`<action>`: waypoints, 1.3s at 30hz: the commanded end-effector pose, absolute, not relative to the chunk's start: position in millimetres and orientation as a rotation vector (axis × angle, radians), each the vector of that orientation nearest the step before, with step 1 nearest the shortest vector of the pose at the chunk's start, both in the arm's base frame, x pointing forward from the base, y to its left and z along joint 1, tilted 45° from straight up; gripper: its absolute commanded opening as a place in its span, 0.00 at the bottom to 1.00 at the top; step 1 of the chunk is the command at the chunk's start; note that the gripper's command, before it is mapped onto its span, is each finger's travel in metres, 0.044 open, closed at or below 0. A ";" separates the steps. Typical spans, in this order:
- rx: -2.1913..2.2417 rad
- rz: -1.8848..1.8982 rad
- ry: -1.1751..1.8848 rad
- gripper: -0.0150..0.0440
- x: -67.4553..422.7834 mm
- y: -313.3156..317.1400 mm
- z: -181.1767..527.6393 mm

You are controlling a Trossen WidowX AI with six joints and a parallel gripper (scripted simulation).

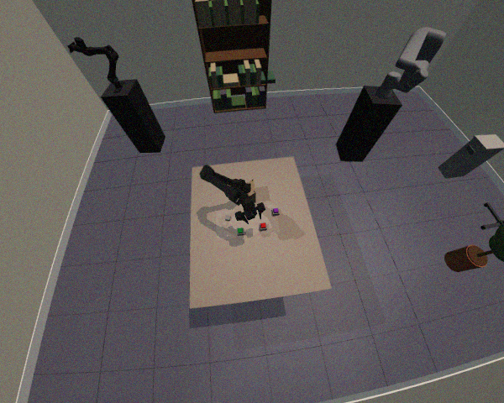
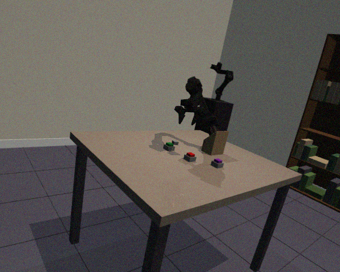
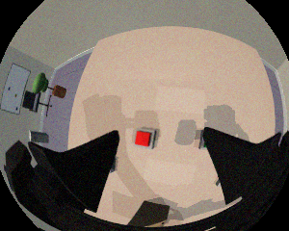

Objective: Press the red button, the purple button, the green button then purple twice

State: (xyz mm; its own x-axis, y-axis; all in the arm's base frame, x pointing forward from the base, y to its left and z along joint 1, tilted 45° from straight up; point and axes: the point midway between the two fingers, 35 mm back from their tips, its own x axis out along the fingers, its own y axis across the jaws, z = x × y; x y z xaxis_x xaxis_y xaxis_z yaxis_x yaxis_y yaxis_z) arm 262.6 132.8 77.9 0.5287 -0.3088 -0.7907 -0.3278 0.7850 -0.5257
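Three buttons on grey bases sit on the tan table point(image 1: 252, 273) point(image 2: 129, 164) point(image 3: 183, 58): the green button point(image 1: 240, 230) point(image 2: 169, 144), the red button point(image 1: 262, 225) point(image 2: 190, 154) point(image 3: 144, 138) and the purple button point(image 1: 275, 211) point(image 2: 217, 160). My gripper point(image 1: 252, 215) point(image 2: 187, 118) point(image 3: 163, 134) is open and empty. It hangs well above the table with its fingers pointing down. In the wrist view the red button shows between the two fingers, a little to the left. The green and purple buttons can hardly be seen in the wrist view.
A tall tan block point(image 1: 252, 187) point(image 2: 215, 143) stands by the arm's base, behind the red and purple buttons. A small grey block point(image 1: 228, 217) point(image 2: 175, 142) lies just behind the green button. A bookshelf point(image 1: 234, 52) point(image 2: 325, 123) and black pedestals stand off the table.
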 end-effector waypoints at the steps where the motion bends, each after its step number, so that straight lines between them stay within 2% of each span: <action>1: -0.691 -0.098 1.176 0.93 262.2 141.3 51.4; 10: -0.724 -0.424 1.381 0.93 255.0 148.3 -6.9; 16: -0.729 -0.452 1.391 0.93 254.0 148.3 -11.4; 22: -0.730 -0.454 1.389 0.67 263.2 107.7 -53.8; 30: -0.730 -0.454 1.389 0.31 263.3 105.9 -55.4; 39: -0.730 -0.454 1.389 0.29 263.3 105.9 -55.4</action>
